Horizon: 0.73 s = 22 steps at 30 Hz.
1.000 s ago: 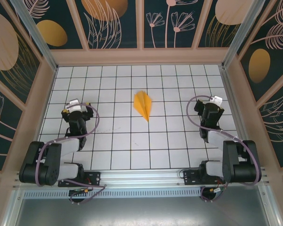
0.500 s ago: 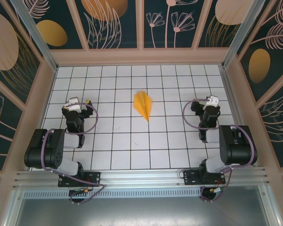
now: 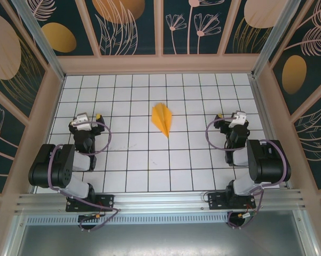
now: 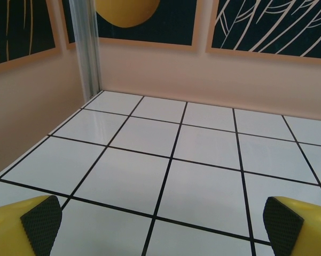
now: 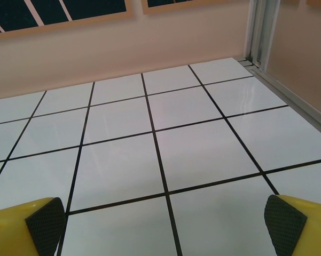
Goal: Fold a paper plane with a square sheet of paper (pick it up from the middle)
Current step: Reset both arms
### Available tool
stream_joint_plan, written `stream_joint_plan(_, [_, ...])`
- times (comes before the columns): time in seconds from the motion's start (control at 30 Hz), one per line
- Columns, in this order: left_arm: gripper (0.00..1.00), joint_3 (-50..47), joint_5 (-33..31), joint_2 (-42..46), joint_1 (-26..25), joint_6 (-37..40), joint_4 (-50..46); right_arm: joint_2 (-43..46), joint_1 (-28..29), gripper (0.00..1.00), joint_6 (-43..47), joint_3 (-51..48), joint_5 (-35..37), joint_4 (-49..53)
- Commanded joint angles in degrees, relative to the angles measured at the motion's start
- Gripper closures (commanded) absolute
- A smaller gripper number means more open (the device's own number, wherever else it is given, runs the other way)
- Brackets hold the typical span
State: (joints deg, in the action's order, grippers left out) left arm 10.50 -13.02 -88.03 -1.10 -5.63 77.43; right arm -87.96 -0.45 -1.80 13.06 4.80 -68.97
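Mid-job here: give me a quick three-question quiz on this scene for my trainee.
1. True or false: the paper plane lies on the table, touched by neither gripper.
2. The left gripper and right gripper are: A) both open, B) both shut, C) one shut on paper.
3. In the top view, does the plane's pointed tip face the table's near edge or its far edge?
Key: 1 true; 2 A; 3 the near edge.
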Motion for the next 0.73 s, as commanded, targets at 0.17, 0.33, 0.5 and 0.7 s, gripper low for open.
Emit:
stream_joint_plan(0.17, [0.01, 0.6, -0.3, -0.2, 0.3, -0.2, 2.8, -0.3, -0.5, 0.01, 0.4, -0.2, -1.0, -3.5])
stream_joint_plan(0.33, [0.01, 1.4, 1.1, -0.4, 0.3, 0.3, 1.3, -0.3, -0.5, 0.01, 0.4, -0.2, -1.0, -3.5])
stream_joint_plan(0.5, [0.01, 1.9, 1.2, -0.6, 0.3, 0.4, 0.5, -0.3, -0.5, 0.01, 0.4, -0.2, -1.1, -3.5])
stream_joint_plan(0.7, [0.01, 1.6, 1.2, -0.4, 0.3, 0.4, 1.0, -0.3, -0.5, 0.01, 0.4, -0.3, -1.0, -3.6])
